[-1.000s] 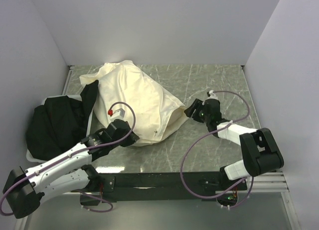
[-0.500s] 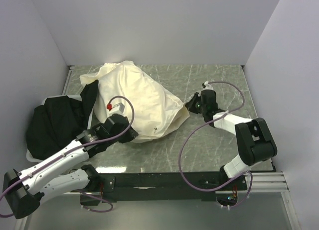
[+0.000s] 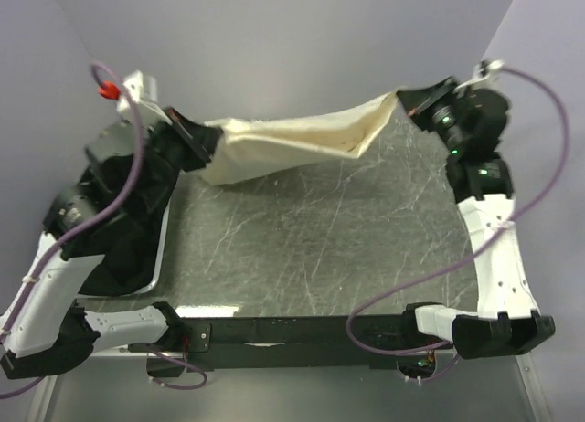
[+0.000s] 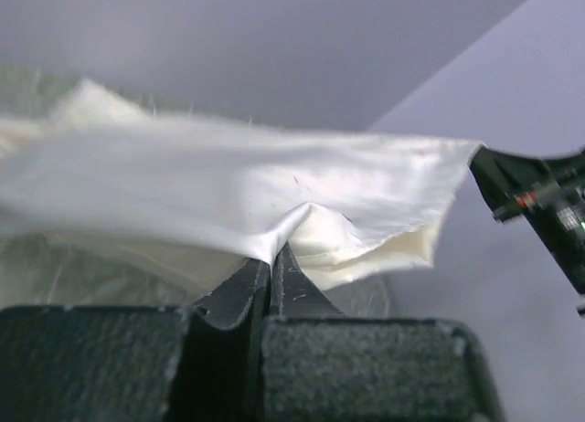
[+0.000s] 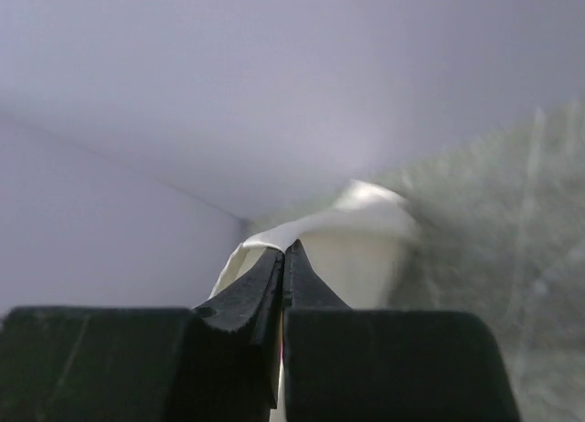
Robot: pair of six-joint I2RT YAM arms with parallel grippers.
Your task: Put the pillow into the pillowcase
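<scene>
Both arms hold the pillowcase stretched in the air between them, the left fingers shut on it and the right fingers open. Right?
Not quite: the right fingers are shut on the pillowcase too, as the right wrist view shows. The left fingers are shut on it, and it hangs stretched between the arms.

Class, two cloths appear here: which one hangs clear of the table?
The cream pillowcase, stretched in the air between the left fingers and right fingers; the black cloth lies heaped at the table left.
</scene>
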